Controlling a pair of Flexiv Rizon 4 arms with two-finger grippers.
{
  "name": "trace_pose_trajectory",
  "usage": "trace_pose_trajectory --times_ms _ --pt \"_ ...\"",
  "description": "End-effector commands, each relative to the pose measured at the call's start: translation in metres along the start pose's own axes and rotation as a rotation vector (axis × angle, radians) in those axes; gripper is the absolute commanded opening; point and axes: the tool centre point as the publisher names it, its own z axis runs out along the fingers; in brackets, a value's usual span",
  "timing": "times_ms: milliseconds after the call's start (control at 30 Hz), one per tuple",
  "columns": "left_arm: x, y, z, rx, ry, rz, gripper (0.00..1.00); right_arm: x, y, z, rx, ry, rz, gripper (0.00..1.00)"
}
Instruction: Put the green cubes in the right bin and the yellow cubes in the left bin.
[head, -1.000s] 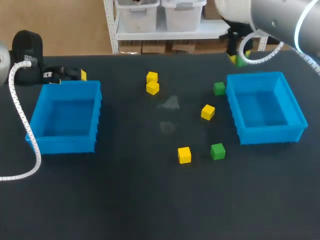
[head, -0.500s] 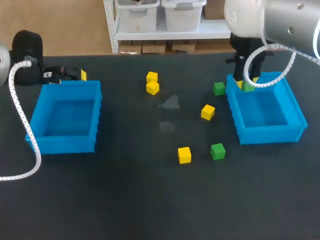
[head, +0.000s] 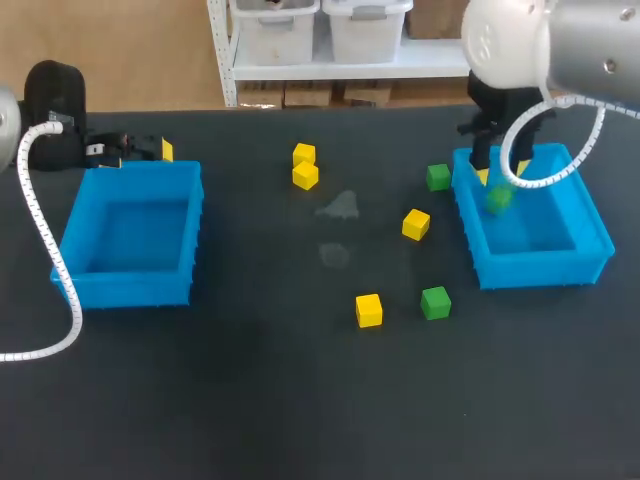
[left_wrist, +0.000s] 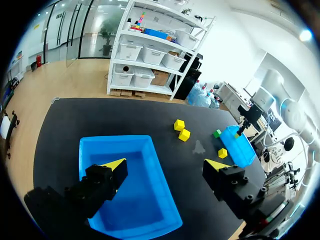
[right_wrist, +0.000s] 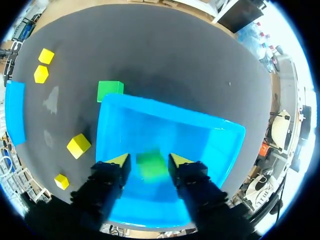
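My right gripper (head: 498, 172) hangs over the back-left part of the right blue bin (head: 540, 152), fingers open. A blurred green cube (head: 498, 198) is loose just below them, inside the bin; in the right wrist view this cube (right_wrist: 151, 165) shows between the spread tips of the gripper (right_wrist: 150, 160). Two more green cubes lie on the table, one (head: 438, 177) against the bin's left wall, one (head: 435, 302) nearer the front. Several yellow cubes (head: 305, 176) are scattered mid-table. My left gripper (left_wrist: 165, 164) is wide open and empty above the left bin (left_wrist: 135, 190).
The left blue bin (head: 130, 168) holds nothing that I can see. A pair of yellow cubes (head: 304, 154) sits at the back centre, another (head: 416, 224) left of the right bin, another (head: 369, 310) beside the front green cube. Faint smudges mark the dark mat.
My right arm carried the green cube from behind the right bin to over it, then its fingers opened and the cube dropped out. The left arm has stayed still.
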Motion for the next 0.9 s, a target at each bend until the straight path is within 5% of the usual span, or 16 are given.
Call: trace_pose_trajectory --times_ms 33,533,900 --pt "0.002 0.003 0.0 0.012 -0.007 0.002 1.0 0.004 0.001 -0.005 0.01 -0.236 -0.004 1.0" --pt "0.002 0.003 0.0 0.012 -0.007 0.002 1.0 -0.01 0.05 -0.059 0.107 -0.222 -0.127 1.0" --pt "0.002 0.003 0.0 0.012 -0.007 0.002 1.0 0.001 0.11 -0.049 0.117 -0.203 -0.242 1.0"
